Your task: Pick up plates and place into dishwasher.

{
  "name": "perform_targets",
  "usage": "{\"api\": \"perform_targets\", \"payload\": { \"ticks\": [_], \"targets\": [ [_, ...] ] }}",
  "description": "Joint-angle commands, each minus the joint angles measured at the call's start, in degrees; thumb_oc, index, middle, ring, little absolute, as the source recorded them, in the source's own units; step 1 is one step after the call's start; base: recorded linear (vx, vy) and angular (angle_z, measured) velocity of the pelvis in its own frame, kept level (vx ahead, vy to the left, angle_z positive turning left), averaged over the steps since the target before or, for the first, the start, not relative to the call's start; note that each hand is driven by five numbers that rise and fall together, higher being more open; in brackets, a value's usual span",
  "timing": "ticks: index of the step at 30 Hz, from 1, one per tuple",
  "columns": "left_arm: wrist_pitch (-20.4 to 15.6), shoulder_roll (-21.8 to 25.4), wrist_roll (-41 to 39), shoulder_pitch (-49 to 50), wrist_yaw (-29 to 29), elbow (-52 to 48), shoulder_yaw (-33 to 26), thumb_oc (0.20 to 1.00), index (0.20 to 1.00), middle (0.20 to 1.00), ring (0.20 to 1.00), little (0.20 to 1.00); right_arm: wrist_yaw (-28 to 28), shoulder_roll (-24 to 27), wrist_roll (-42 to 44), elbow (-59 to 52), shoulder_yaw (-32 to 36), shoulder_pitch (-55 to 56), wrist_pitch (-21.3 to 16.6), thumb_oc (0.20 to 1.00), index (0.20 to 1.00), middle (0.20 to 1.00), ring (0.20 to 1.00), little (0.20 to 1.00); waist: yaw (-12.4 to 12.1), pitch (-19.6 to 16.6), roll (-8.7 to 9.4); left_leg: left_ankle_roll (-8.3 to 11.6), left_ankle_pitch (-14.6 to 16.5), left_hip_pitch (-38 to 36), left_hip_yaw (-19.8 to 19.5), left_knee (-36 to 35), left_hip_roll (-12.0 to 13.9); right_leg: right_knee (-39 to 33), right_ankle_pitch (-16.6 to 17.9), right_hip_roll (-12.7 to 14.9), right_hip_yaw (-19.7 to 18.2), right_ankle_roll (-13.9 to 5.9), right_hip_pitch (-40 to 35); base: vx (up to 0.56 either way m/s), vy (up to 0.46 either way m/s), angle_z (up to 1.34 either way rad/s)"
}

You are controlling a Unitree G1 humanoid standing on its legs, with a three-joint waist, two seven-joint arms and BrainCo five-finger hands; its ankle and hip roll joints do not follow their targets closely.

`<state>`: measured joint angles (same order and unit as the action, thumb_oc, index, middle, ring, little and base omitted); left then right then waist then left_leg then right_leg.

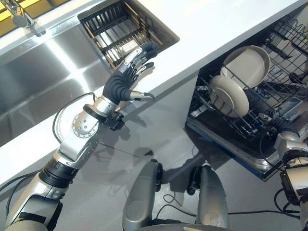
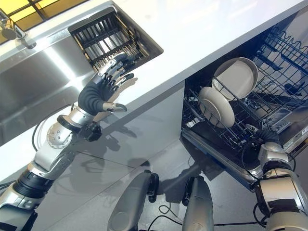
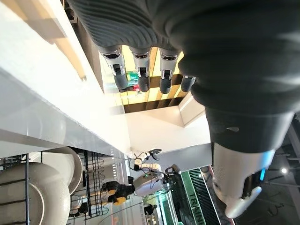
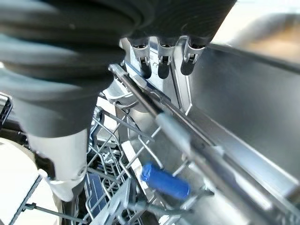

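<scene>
Left eye view: left hand (image 1: 126, 77) open, empty, above counter edge (image 1: 183, 72) by sink rack (image 1: 120, 29) at 11 o'clock. Two plates (image 1: 229, 95) upright in dishwasher rack (image 1: 250, 122) at 3 o'clock.

Left wrist view: fingers (image 3: 140, 70) straight; advise clearing counter lip before reaching.

Right wrist view: right hand (image 4: 159, 51) relaxed, empty, close to rack wires; little room there.

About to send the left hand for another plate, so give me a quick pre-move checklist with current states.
1. Left hand empty, fingers straight, above the counter edge: ok.
2. Right hand holding nothing, by the dishwasher rack: ok.
3. Two plates standing upright in the rack: ok.
4. Free slots left in the rack: ok.
5. Plate left in the sink drainer to pick: none seen.
</scene>
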<state>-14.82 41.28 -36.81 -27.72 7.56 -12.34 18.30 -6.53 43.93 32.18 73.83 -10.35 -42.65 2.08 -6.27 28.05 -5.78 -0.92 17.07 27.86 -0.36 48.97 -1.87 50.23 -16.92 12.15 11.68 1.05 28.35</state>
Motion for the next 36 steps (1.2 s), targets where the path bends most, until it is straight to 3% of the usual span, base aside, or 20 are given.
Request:
{"api": "perform_targets", "payload": {
  "ticks": [1, 11, 24, 25, 32, 33, 36],
  "targets": [
    [2.98, -0.41, -0.55, 6.89, 0.45, 2.97, 2.82, 1.0, 1.0, 1.0, 1.0, 1.0, 0.35, -0.11, -3.46, -5.74, -3.15, -10.9, -6.27, 1.0, 1.0, 1.0, 1.0, 1.0, -2.4, 1.75, -0.22, -4.47, -0.07, 0.24, 1.93, -3.48, -3.01, 1.28, 0.0, -2.27, 1.57, 2.58, -0.82, 0.0, 0.0, 0.0],
    [3.71, 2.95, -4.02, 6.4, 1.94, 3.27, 1.08, 1.0, 1.0, 1.0, 1.0, 1.0, -0.74, 3.27, -4.89, -5.57, -8.63, -23.24, -1.41, 1.0, 1.0, 1.0, 1.0, 1.0, -4.42, 1.75, -1.2, -4.13, -0.98, 2.07, 1.07, -3.56, -3.96, 2.14, -0.4, -1.13, 2.82, 2.72, 0.61, 0.02, -0.006, 0.03],
    [2.52, 6.42, -7.96, 6.26, 2.24, 2.13, -2.71, 1.0, 1.0, 1.0, 1.0, 1.0, -1.82, 5.67, 0.25, -4.06, -10.71, -31.92, 1.32, 1.0, 1.0, 1.0, 1.0, 1.0, -7.09, 1.74, -2.46, -3.93, -3.44, 4.16, -0.43, -5.5, -5.67, 3.18, -0.93, -0.22, 4.43, 3.06, 2.39, 0.03, -0.025, 0.12],
    [2.51, 6.39, -8.12, 6.45, 2.63, 2.36, -3.06, 1.0, 1.0, 1.0, 1.0, 1.0, -1.69, 5.83, 0.33, -3.98, -10.72, -32.4, 1.5, 1.0, 1.0, 1.0, 1.0, 1.0, -7.22, 1.72, -2.31, -3.84, -1.67, 3.89, -0.66, -4.51, -5.94, 3.93, -2.42, -0.34, 3.85, 2.47, 2.07, 0.08, -0.049, 0.12],
    [1.76, 5.58, -6.64, 8.2, 6.21, 2.26, -3.3, 1.0, 1.0, 1.0, 1.0, 1.0, -2.05, 6.25, -1.6, -4.1, -10.63, -30.3, 2.92, 1.0, 1.0, 1.0, 1.0, 1.0, -7.16, 1.45, -1.42, -3.97, -1.07, 3.59, -0.38, -3.84, -5.54, 3.6, -2.13, -0.46, 4.0, 2.33, 1.63, -0.02, -0.001, 0.12],
    [1.54, 5.63, -6.56, 8.36, 6.22, 2.12, -3.32, 1.0, 1.0, 1.0, 1.0, 1.0, -2.47, 6.12, -1.01, -4.44, -10.47, -29.49, 2.68, 1.0, 1.0, 1.0, 1.0, 1.0, -7.05, 1.42, -1.4, -4.22, -2.71, 3.61, 0.04, -4.9, -5.14, 2.51, -0.59, -0.51, 4.56, 3.02, 1.64, -0.11, 0.069, -0.07],
    [0.41, 5.02, -6.24, 8.12, 6.38, 2.56, -2.71, 1.0, 1.0, 1.0, 1.0, 1.0, -3.58, 6.08, -2.74, -4.87, -8.06, -25.3, 0.86, 1.0, 1.0, 1.0, 1.0, 1.0, -6.0, 1.2, -0.83, -4.25, -1.87, 2.42, 0.53, -4.48, -4.51, 1.85, -0.54, -0.87, 4.06, 2.92, 0.13, -0.05, 0.088, -0.08]
  ]
}}
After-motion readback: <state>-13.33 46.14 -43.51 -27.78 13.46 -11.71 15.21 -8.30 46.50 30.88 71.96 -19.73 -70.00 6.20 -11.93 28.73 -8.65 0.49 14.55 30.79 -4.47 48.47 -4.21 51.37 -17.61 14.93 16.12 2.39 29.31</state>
